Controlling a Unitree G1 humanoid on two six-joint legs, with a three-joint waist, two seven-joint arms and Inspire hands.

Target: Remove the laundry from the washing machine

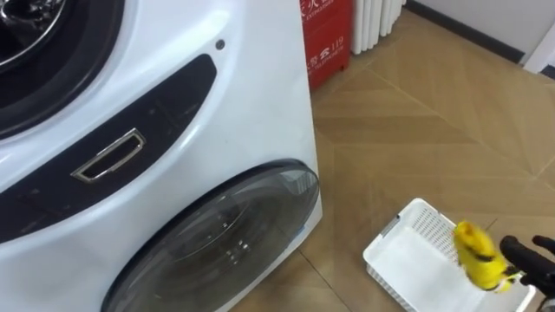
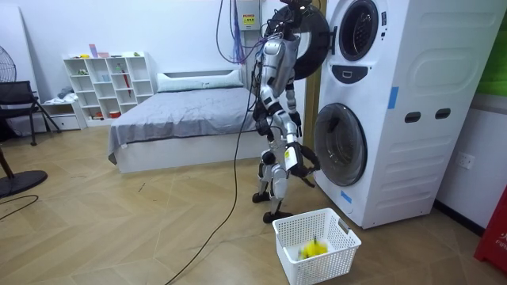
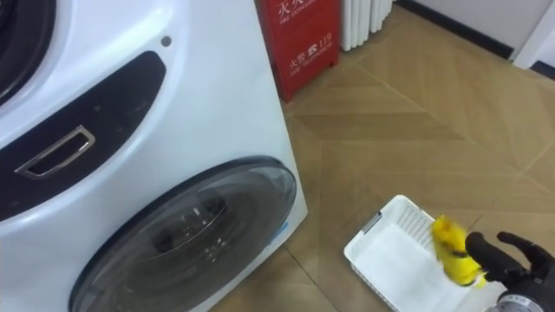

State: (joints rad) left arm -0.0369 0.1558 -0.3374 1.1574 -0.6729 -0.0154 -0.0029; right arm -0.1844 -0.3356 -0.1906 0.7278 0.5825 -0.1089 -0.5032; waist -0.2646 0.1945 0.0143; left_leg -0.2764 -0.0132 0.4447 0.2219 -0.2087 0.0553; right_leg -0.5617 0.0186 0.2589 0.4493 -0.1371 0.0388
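Yellow cloth point(image 3: 451, 250) left in the white laundry basket point(image 3: 386, 260) beside the stacked washing machine point(image 1: 260, 130).
Nearest, at the lower right, the right hand point(image 3: 512, 258) is held above the basket, its dark fingers barely open and nothing grasped. Just left of the hand the yellow cloth is seen inside the basket, which is set on the wooden floor point(image 1: 434, 130) to the right of the machine. The robot is stood close before the machine. The lower round door point(image 1: 217, 243) is shut, while the upper door point(image 2: 311, 38) is swung open. Farther off, a red cabinet point(image 1: 328, 35) and a white radiator point(image 1: 378, 19) are placed by the wall.
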